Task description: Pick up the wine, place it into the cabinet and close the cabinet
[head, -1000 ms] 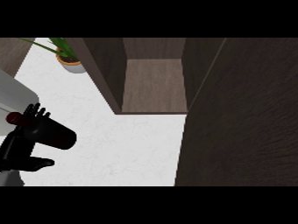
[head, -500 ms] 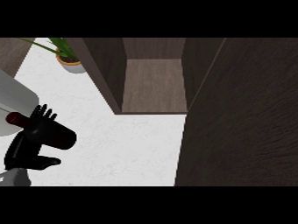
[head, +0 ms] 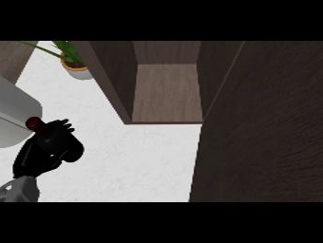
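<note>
The left hand (head: 49, 149), at about eight o'clock in the head view, has its fingers curled round the wine (head: 34, 124), of which the dark red cap and parts of the dark body show. Carried toward the open cabinet (head: 166, 92) at twelve o'clock, the bottle could strike the cabinet's left wall or the grey appliance (head: 3, 114) just beside it. The right hand is out of sight.

The white, faintly marbled counter top (head: 143, 156) carries a potted plant (head: 76, 66) at its far left corner, a dark wood cabinet (head: 166, 90) standing open at the rear, and what appears to be a grey appliance at its left edge.
</note>
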`<action>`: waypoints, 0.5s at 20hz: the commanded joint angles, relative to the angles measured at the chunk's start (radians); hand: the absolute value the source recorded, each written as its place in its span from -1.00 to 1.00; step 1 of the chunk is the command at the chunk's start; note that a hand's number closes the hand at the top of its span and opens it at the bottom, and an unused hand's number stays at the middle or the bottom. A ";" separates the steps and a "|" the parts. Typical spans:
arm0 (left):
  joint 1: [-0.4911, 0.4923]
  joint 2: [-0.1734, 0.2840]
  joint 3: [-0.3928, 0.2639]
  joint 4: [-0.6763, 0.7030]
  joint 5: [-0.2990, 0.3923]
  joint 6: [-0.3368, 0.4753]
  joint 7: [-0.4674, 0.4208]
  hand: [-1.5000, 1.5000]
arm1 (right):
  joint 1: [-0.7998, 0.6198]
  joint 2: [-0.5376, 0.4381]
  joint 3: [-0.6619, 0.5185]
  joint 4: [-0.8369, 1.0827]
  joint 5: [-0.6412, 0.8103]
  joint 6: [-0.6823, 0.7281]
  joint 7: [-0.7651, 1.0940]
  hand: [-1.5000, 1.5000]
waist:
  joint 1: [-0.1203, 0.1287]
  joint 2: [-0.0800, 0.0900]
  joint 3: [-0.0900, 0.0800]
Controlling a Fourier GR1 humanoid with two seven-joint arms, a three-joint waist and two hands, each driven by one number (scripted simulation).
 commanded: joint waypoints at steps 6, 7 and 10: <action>0.011 -0.019 -0.098 -0.012 -0.098 -0.020 -0.166 1.00 | 0.049 0.009 0.040 -0.120 0.027 -0.013 0.024 -1.00 | -0.001 -0.001 0.000; -0.009 0.026 -0.107 0.041 -0.147 -0.008 -0.228 1.00 | 0.023 0.003 0.010 -0.105 -0.011 -0.009 0.017 -1.00 | -0.006 0.002 -0.001; -0.004 0.011 -0.143 -0.009 -0.186 0.059 -0.277 1.00 | -0.004 -0.013 -0.023 -0.095 -0.018 -0.002 0.020 -1.00 | -0.002 0.001 -0.001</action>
